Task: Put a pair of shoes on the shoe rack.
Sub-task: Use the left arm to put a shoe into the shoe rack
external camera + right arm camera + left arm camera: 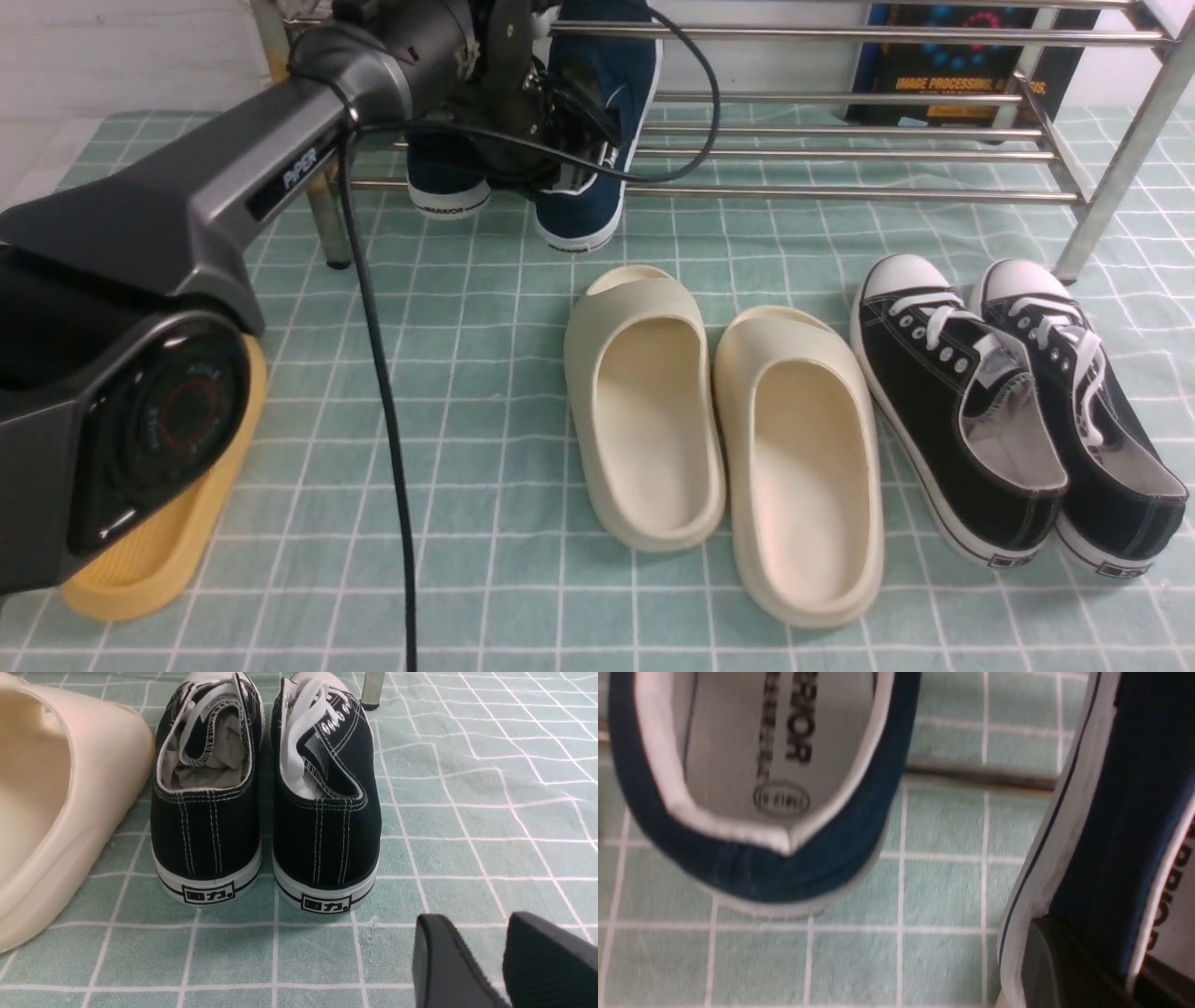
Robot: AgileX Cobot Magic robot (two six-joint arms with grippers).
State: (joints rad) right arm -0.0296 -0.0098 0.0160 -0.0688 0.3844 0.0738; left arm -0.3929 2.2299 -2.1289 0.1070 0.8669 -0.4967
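Note:
The shoe rack (pixel 840 193) of steel tubes stands across the back. One navy slip-on shoe (pixel 448 187) rests on its lower bars at the left, heel over the front bar. The second navy shoe (pixel 597 201) is beside it on the right, tilted, heel toward me. My left gripper (pixel 569 140) is shut on its side wall. In the left wrist view the resting shoe's heel (pixel 752 858) shows, a rack bar (pixel 980 777), and the held shoe (pixel 1101 835) with one dark finger (pixel 1045 966) outside it. My right gripper (pixel 486 961) is open and empty, low over the cloth.
Cream foam slippers (pixel 719 420) lie mid-table. Black lace-up sneakers (pixel 1018 401) lie right, just ahead of my right gripper (pixel 261 802). A yellow slipper (pixel 177 523) lies under my left arm. A dark book (pixel 962 65) stands behind the rack. A rack leg (pixel 372 690) stands beyond the sneakers.

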